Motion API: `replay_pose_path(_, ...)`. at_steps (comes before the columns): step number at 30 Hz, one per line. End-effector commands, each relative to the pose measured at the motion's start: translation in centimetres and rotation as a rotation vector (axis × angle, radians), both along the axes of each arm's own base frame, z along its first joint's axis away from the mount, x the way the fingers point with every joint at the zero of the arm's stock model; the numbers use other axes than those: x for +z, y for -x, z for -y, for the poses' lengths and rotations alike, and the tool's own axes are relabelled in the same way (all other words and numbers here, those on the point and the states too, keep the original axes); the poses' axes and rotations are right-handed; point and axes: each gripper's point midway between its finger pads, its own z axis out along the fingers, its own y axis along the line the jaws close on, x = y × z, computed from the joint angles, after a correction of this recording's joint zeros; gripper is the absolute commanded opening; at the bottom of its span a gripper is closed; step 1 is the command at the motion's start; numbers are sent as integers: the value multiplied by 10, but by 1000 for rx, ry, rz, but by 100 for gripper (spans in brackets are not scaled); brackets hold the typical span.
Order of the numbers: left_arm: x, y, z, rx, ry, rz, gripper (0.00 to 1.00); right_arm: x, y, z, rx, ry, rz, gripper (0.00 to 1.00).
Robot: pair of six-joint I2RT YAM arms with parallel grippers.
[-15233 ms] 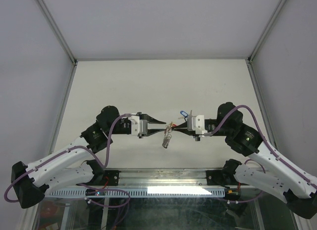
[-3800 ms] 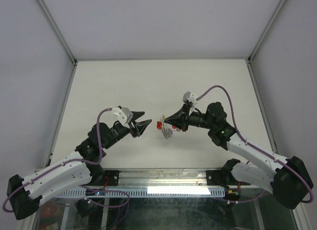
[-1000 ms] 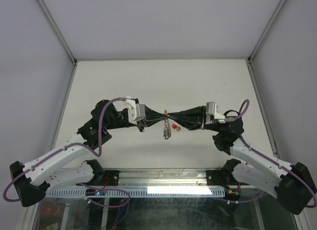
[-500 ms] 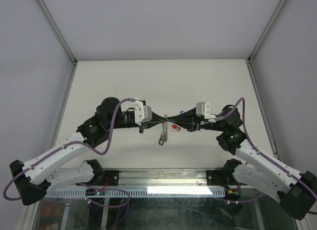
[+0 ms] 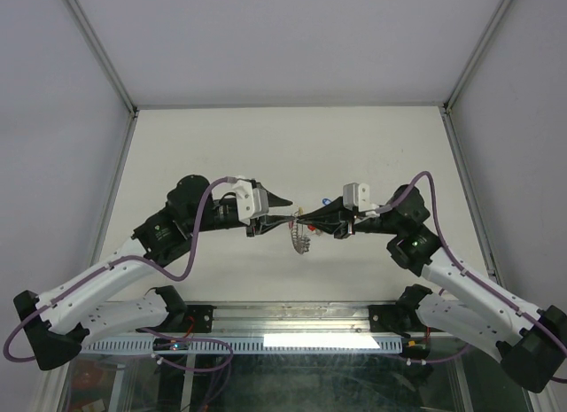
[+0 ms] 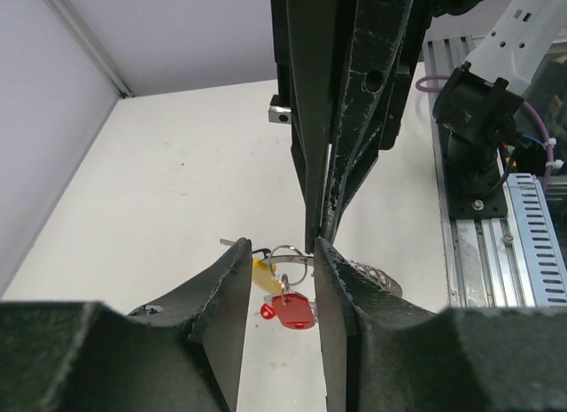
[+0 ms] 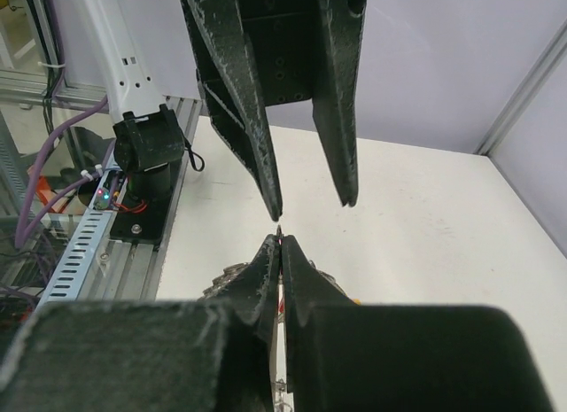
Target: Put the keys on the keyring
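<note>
My right gripper (image 5: 306,221) is shut on the thin silver wire of the keyring (image 5: 301,240), whose ribbed hoop hangs below its tips. In the left wrist view the keyring (image 6: 372,275) shows a yellow section (image 6: 263,272), and a red-tagged key (image 6: 292,310) dangles from a small loop on the wire. My left gripper (image 6: 282,248) faces the right one tip to tip, open, its fingers either side of the loop and touching nothing. The right wrist view shows my right gripper (image 7: 281,244) pinched together just below the left gripper's spread fingers (image 7: 273,208). A blue-tagged key (image 5: 328,201) shows beside the right wrist.
Both arms meet over the middle of the white table (image 5: 221,146), which is walled by grey panels at the back and sides. The aluminium rail (image 5: 292,319) with the arm bases runs along the near edge.
My left gripper was shut at the keyring half a second ago and now stands open, having let go. The keyring hangs from the right gripper alone.
</note>
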Motion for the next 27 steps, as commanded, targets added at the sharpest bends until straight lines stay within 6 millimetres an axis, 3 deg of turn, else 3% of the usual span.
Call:
replay_pose_path(1,38,3,-8,25,111,77,34,40,11,5,23,-99,91,0)
replay_pose_path(8,37,18,-7,-45,131,55,34,56,8,11,-28,-206,95,0)
replay_pose_path(15,34,21,-3,-75,123,48,36,71,14,16,-13,-319,81,0)
replay_pose_path(27,29,21,8,-120,100,37,22,76,17,12,36,-363,59,0)
